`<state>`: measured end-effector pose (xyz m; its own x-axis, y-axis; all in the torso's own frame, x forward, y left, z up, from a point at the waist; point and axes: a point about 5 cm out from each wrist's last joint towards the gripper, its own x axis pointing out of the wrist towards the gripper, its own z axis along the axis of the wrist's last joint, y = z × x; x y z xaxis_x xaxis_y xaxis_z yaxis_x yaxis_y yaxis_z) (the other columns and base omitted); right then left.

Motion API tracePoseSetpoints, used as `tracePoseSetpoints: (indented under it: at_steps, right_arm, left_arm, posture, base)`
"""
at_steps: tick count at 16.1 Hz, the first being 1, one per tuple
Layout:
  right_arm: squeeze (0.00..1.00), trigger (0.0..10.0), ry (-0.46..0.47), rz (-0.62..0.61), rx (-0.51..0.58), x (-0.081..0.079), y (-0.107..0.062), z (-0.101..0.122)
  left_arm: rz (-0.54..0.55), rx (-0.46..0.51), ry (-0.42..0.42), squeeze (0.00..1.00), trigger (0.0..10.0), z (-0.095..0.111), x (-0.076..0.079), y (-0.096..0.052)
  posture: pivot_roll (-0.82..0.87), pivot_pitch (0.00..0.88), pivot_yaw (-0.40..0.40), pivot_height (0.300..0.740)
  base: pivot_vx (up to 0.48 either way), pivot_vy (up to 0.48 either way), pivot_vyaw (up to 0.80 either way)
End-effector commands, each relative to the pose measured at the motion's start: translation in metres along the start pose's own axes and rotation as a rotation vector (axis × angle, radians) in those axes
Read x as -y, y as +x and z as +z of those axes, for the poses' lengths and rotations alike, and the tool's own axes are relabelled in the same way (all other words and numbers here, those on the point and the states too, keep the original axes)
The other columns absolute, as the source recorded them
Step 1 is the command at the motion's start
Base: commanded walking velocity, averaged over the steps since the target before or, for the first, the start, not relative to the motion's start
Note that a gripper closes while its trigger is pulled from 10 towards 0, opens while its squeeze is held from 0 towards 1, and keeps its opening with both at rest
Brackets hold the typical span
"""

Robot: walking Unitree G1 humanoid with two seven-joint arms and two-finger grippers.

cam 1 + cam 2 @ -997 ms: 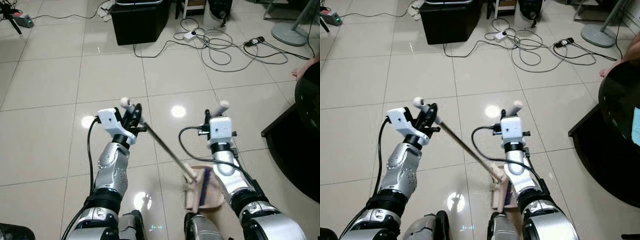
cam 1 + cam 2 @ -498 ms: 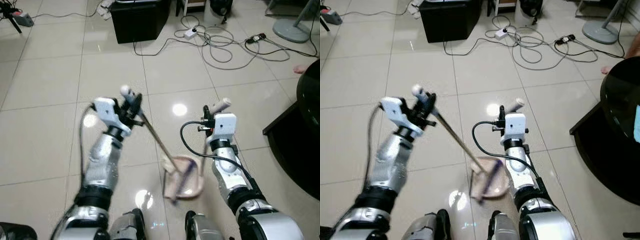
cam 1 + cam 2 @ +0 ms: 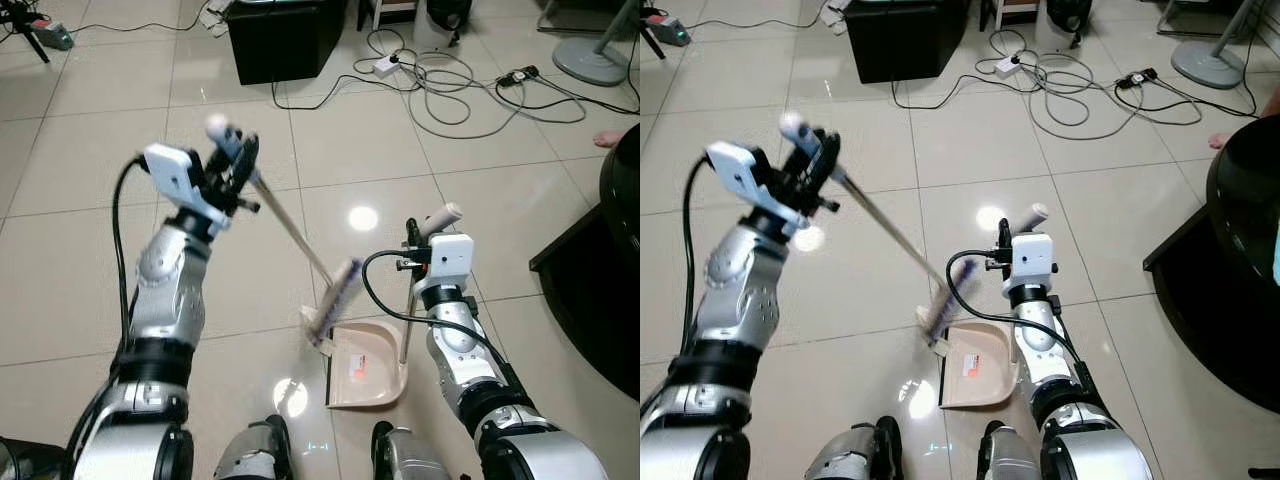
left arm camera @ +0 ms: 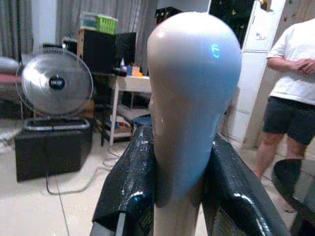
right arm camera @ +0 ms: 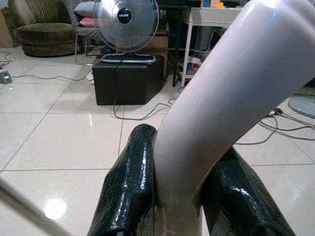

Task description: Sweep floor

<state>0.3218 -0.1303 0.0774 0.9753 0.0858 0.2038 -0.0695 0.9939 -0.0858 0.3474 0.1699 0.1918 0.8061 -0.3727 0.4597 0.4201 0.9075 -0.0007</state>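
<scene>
Now one broom (image 3: 300, 243), one dustpan (image 3: 366, 365), each gripper-clamped.

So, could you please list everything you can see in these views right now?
Broom: one, thin pale handle, purple bristles, slanting to the dustpan's far-left corner.
Dustpan: one, beige, on the tiles before the robot.
Black box: one, far, middle.
Cables: a tangle, dark and white, far right.
Fan: one, silver; atop the box.
Dark table: one, right edge.
Person: one, white shirt, dark shorts, standing.
Left gripper: shut on the broom's top, raised.
Right gripper: shut on the dustpan's upright handle.
</scene>
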Motion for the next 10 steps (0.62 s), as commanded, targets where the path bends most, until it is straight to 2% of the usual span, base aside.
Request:
tracePoseSetpoints:
  at_steps: [1, 4, 6, 10]
  right_arm:
    - [0.00, 10.0, -0.011, 0.008, -0.018, 0.002, -0.006, -0.005]
    - [0.00, 10.0, -0.024, 0.013, -0.021, 0.003, -0.007, -0.006]
    - [0.00, 10.0, -0.035, 0.001, -0.022, 0.006, -0.009, -0.007]
    - [0.00, 10.0, -0.043, 0.002, -0.023, 0.009, -0.010, -0.008]
  left_arm:
    - [0.018, 0.034, 0.071, 0.00, 10.0, 0.008, -0.007, 0.002]
    - [0.025, -0.013, 0.126, 0.00, 10.0, -0.005, -0.004, 0.003]
    - [-0.005, -0.073, 0.181, 0.00, 10.0, -0.027, 0.012, 0.000]
    - [-0.096, -0.150, 0.230, 0.00, 10.0, -0.051, 0.040, -0.001]
  posture:
    - [0.04, 0.226, 0.012, 0.740]
    - [0.03, 0.228, 0.012, 0.740]
    - [0.01, 0.227, 0.011, 0.740]
    - [0.00, 0.232, 0.003, 0.740]
  base:
    - [0.000, 0.000, 0.00]
    - [0.000, 0.000, 0.00]
    - [0.000, 0.000, 0.00]
    - [0.000, 0.000, 0.00]
